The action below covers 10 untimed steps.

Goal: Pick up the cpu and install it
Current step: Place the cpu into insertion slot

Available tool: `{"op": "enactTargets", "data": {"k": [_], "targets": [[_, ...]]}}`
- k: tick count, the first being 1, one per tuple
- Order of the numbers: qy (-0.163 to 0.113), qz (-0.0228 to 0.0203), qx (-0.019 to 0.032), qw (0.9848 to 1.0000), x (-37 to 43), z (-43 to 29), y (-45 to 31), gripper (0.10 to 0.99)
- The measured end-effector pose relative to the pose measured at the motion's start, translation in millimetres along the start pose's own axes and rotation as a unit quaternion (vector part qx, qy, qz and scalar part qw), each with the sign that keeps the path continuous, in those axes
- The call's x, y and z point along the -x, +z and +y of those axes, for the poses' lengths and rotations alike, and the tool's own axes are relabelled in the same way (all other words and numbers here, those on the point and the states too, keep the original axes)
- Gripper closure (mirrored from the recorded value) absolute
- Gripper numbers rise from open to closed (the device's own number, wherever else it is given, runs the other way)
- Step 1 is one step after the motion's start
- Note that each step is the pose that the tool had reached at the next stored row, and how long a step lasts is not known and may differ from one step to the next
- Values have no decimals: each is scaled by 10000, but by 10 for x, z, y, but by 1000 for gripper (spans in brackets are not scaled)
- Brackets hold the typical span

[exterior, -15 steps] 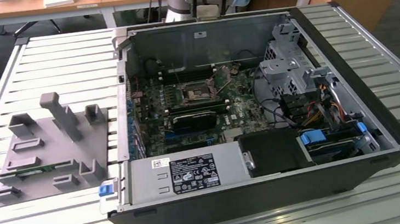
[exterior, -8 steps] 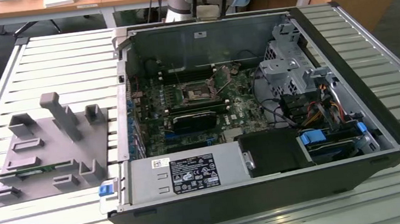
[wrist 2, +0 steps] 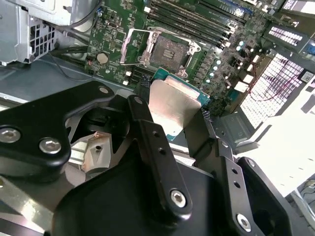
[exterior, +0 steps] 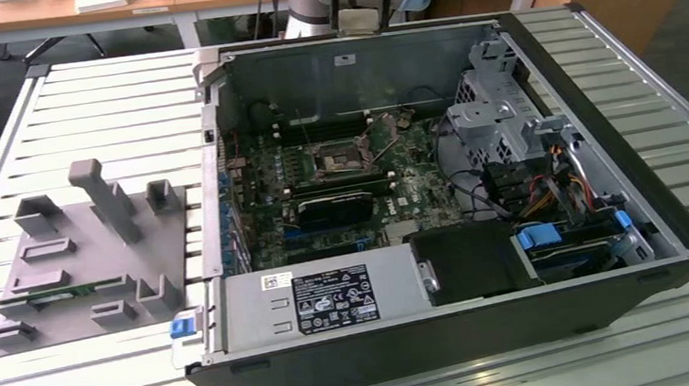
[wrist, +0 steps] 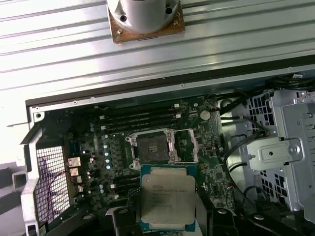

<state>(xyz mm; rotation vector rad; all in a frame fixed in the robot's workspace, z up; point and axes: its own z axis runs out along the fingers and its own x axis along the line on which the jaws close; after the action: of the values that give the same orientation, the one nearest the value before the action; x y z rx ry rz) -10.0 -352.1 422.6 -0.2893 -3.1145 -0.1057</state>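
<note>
The gripper [wrist 2: 170, 112] was clenched on the cpu [wrist 2: 173, 104]: in the second wrist view its 2 black fingers [wrist 2: 150, 142] pressed on opposite edges of the chip, silver top facing the camera and its green rim showing at the far edge. In the first wrist view the cpu [wrist: 167, 196] hung above the motherboard [wrist: 214, 172], clear of it as far as I could judge, inside the open computer case [exterior: 462, 357] that lay on its side on the slatted table [exterior: 96, 103].

The relation that mattered was chip to socket [wrist: 149, 146]. The socket sat just beyond the cpu's far edge, on the side away from the gripper's body, near but not under it; the chip was not seated. The socket looked open, its metal load frame [wrist: 189, 145] swung aside and the dark contact field bare. The chip was close to square, so no long axis stood out; its edges ran roughly parallel to the socket's edges in the first wrist view. Whether its corner marks matched the socket's I could not tell. In the exterior view the socket [exterior: 339, 161] lay near the board's middle, toward the case's far wall
</note>
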Motion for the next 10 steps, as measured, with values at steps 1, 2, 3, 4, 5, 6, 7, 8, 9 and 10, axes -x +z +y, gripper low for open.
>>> {"op": "enactTargets", "data": {"k": [1, 2, 3, 4, 5, 6, 7, 8, 9, 10], "targets": [[32, -2, 1, 10000, 0, 0, 1, 553], [63, -4, 1, 10000, 0, 0, 1, 553], [98, -7, 2, 10000, 0, 0, 2, 553], [132, -9, 2, 9999, 0, 0, 2, 553], [168, -11, 3, 9999, 0, 0, 3, 553], [201, -13, 3, 9998, 0, 0, 3, 553], [238, -16, 4, 9997, 0, 0, 4, 553], [271, -18, 5, 9996, 0, 0, 5, 553], [303, -20, 6, 9995, 0, 0, 5, 553], [334, -22, 6, 9994, 0, 0, 6, 553]]}}
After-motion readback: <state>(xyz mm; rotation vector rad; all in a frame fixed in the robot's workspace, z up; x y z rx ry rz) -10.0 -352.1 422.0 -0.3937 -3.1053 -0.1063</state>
